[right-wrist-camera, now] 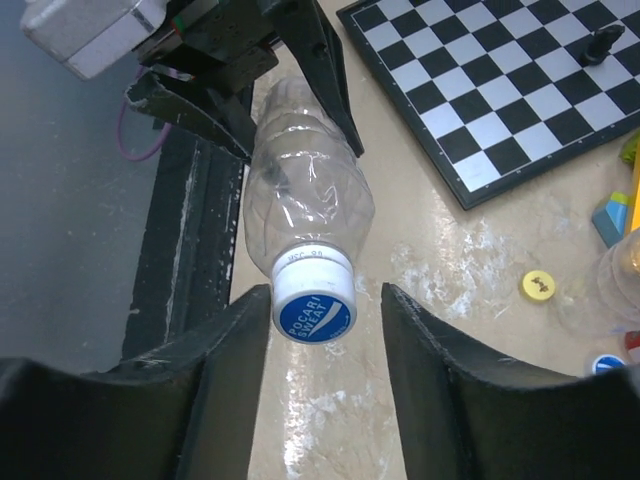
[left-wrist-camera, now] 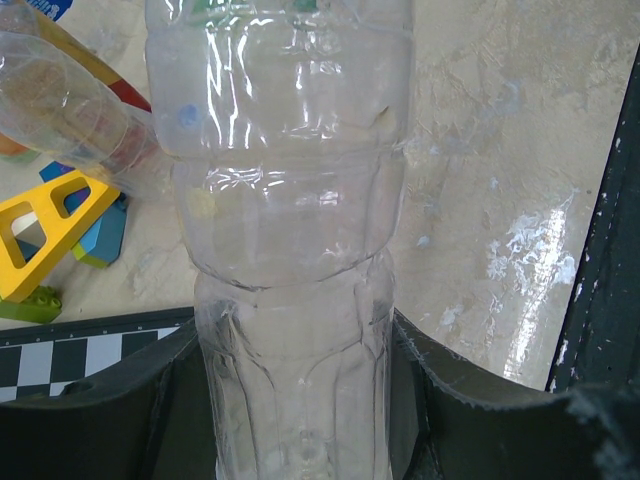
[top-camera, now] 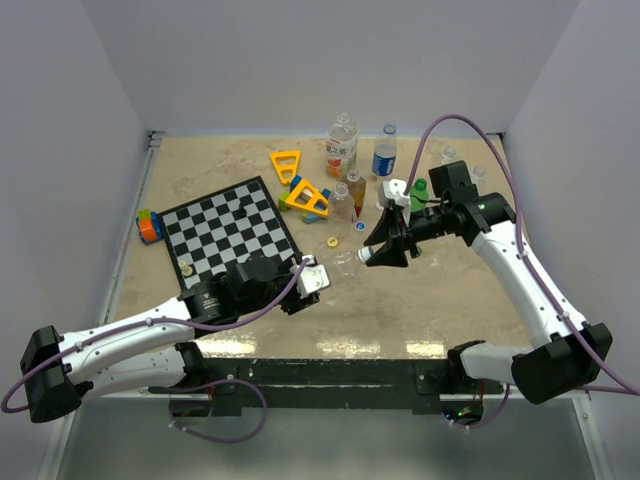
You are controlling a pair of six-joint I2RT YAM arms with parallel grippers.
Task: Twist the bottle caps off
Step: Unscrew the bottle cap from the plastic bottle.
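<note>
My left gripper (top-camera: 320,274) is shut on the base of a clear unlabelled bottle (top-camera: 345,263) and holds it level above the table. Its body fills the left wrist view (left-wrist-camera: 285,200) between my fingers (left-wrist-camera: 440,400). The bottle's white cap with a blue top (right-wrist-camera: 315,305) points into my right gripper (right-wrist-camera: 325,345). That gripper (top-camera: 373,256) is open around the cap: the cap sits against the left finger (right-wrist-camera: 225,370), with a gap to the right one. The left gripper also shows in the right wrist view (right-wrist-camera: 250,90).
A chessboard (top-camera: 230,232) lies left of centre. Yellow triangular frames (top-camera: 286,163) and several upright bottles (top-camera: 341,150) stand at the back. A loose yellow cap (right-wrist-camera: 537,285) and a blue cap (right-wrist-camera: 608,365) lie on the table. Coloured blocks (top-camera: 150,225) sit far left.
</note>
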